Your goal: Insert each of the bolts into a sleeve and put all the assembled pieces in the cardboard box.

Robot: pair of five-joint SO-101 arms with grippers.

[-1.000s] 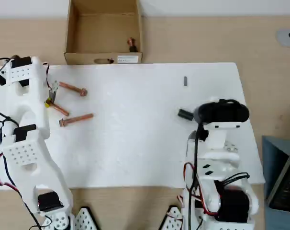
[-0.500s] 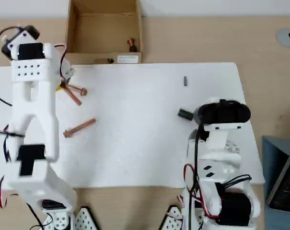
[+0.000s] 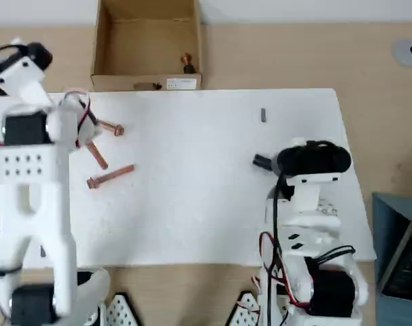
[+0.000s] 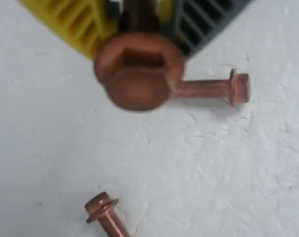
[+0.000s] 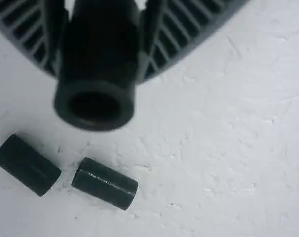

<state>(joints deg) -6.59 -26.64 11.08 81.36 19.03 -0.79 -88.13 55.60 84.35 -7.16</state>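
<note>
My left gripper (image 4: 139,19) is shut on a copper bolt (image 4: 139,71), its hex head pointing at the camera. In the high view this bolt (image 3: 96,155) hangs slanted over the left of the white mat (image 3: 206,204), below the left gripper (image 3: 82,132). Two loose bolts (image 3: 111,127) (image 3: 111,175) lie on the mat beside it. My right gripper (image 5: 102,39) is shut on a black sleeve (image 5: 95,96), seen at mid-right in the high view (image 3: 262,161). Two more sleeves (image 5: 26,164) (image 5: 105,182) lie on the mat under it.
The cardboard box (image 3: 104,47) stands open beyond the mat's far edge, with one copper piece (image 3: 186,62) in its near right corner. A small grey piece (image 3: 263,115) lies on the mat's far right part. A dark object (image 3: 400,258) sits at the right edge.
The left arm has swung and risen toward the camera, carrying the bolt with it. The loose bolt nearest the front has shifted slightly. The right arm has stayed put.
</note>
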